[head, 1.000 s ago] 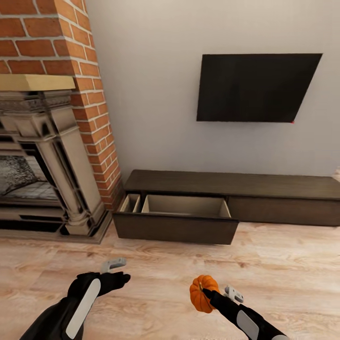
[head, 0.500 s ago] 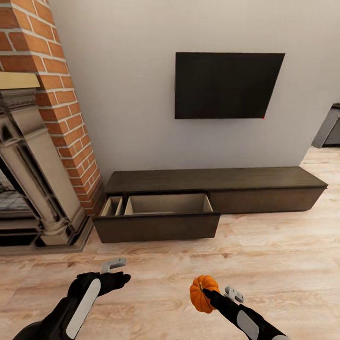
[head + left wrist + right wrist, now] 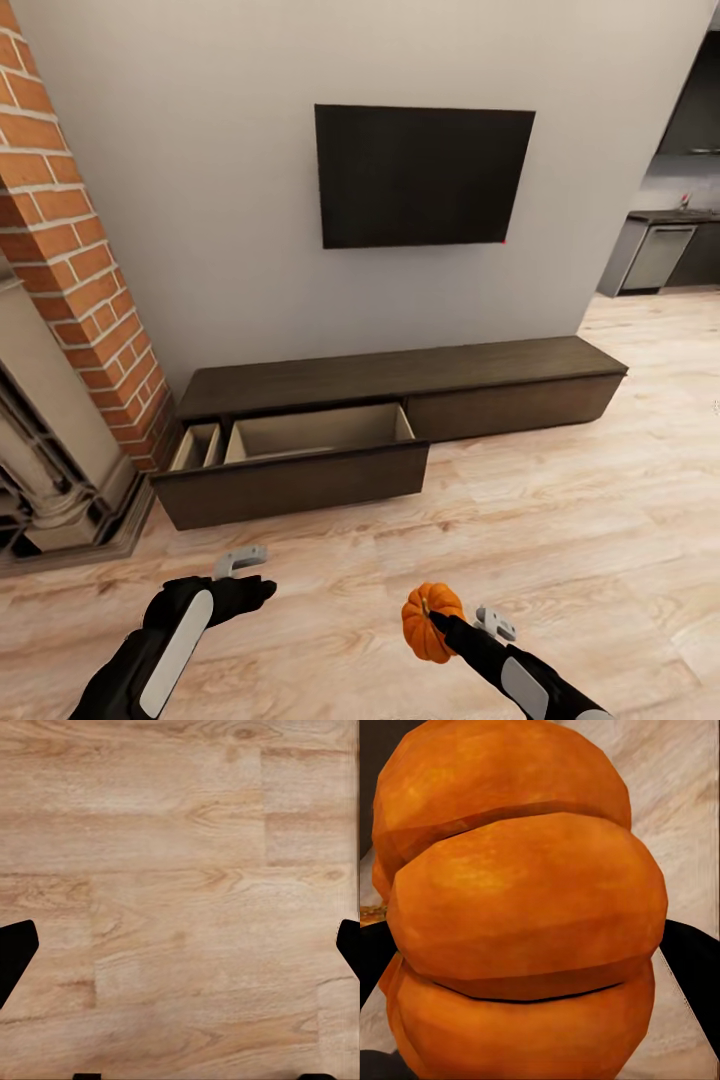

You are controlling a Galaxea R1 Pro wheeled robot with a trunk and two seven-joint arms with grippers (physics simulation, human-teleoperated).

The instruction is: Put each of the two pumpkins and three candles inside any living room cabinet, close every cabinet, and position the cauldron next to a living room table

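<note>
One drawer of the long dark cabinet [image 3: 300, 480] stands pulled out against the grey wall [image 3: 200, 200] under the black TV [image 3: 420, 175], pale interior showing, brick fireplace [image 3: 70, 300] beside it, wood floor [image 3: 560, 520] all round. Right gripper [image 3: 440, 625] is clamped on the pumpkin [image 3: 428, 620], held above the floor well short of the drawer, fingers dark at both its sides in the wrist view. Left gripper [image 3: 250, 580] is spread wide, nothing held, only floor between the fingertips [image 3: 15, 952].

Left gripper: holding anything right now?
No. In the left wrist view the left gripper has its fingers spread wide apart with bare wood floor between them.
</note>
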